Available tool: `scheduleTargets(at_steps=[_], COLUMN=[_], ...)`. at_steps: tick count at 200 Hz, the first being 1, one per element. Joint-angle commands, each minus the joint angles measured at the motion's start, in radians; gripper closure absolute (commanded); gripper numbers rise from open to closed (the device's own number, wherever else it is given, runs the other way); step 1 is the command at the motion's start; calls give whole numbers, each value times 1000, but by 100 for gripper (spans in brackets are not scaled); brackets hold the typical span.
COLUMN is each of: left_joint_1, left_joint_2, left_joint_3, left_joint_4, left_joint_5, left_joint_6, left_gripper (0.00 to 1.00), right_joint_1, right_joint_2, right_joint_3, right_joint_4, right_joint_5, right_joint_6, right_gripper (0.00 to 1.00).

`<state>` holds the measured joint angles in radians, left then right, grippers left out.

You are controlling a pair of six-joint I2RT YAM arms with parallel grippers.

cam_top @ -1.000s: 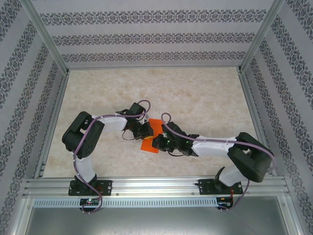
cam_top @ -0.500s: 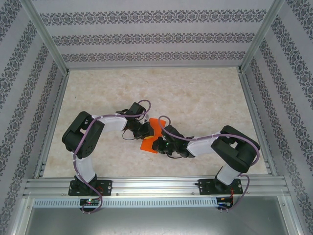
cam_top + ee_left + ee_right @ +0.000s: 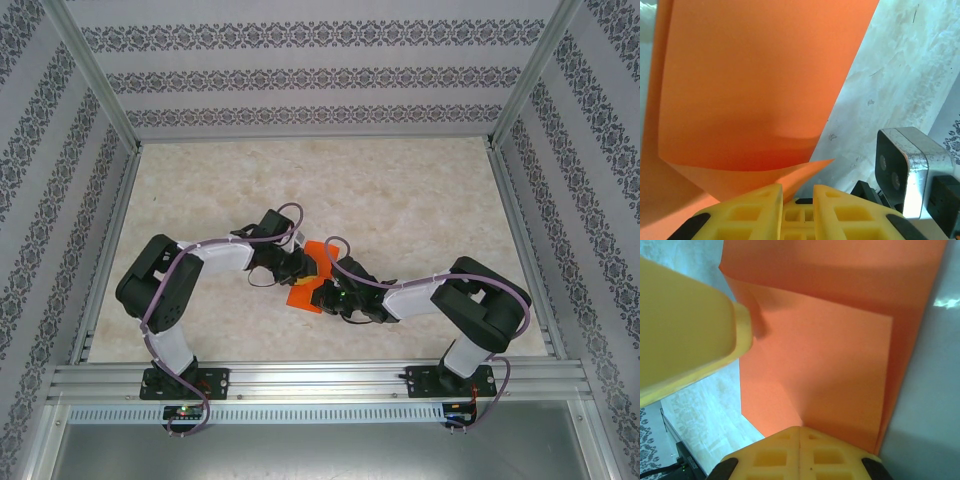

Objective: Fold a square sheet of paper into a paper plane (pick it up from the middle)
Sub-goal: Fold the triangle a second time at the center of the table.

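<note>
The square sheet of paper (image 3: 301, 297) is bright orange and partly folded, with overlapping layers, lying on the table between both arms; the paper plane is out of view. In the left wrist view a pointed flap of the sheet (image 3: 750, 90) runs down into the gap of my left gripper (image 3: 797, 192). Its yellow fingers stand slightly apart and do not pinch the flap. My right gripper (image 3: 800, 429) is shut on a raised crease of the sheet (image 3: 830, 355). From above, the left gripper (image 3: 299, 267) and right gripper (image 3: 322, 292) meet over the paper.
The beige marbled table (image 3: 400, 200) stretches far behind and to both sides of the paper. Patterned walls and metal frame posts (image 3: 95, 80) enclose it. In the left wrist view the right arm's wrist camera (image 3: 900, 170) sits close beside my left fingers.
The right arm's elbow has drawn in toward its base while its jaws closed tight on the paper. The left jaws have parted a little, and the left arm's shoulder swung slightly left.
</note>
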<state>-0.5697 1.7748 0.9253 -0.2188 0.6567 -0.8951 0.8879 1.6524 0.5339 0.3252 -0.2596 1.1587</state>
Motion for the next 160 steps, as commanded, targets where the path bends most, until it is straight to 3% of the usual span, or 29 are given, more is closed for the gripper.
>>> scheduleTargets(at_steps=[1, 73, 160], left_joint_1=[1, 31, 133], left_joint_2=[13, 64, 88], left_joint_3=[-27, -48, -1], left_joint_4=[63, 70, 78], left_joint_5=[36, -77, -62], left_joint_6=[-24, -1, 29], left_gripper=[75, 79, 78], right_joint_1=[5, 11, 19], right_joint_2=[38, 29, 27], right_joint_3=[-26, -39, -52], right_joint_4=[-125, -173, -180], right_joint_5=[40, 50, 36], right_joint_6=[6, 3, -10], right_gripper=[98, 100, 100])
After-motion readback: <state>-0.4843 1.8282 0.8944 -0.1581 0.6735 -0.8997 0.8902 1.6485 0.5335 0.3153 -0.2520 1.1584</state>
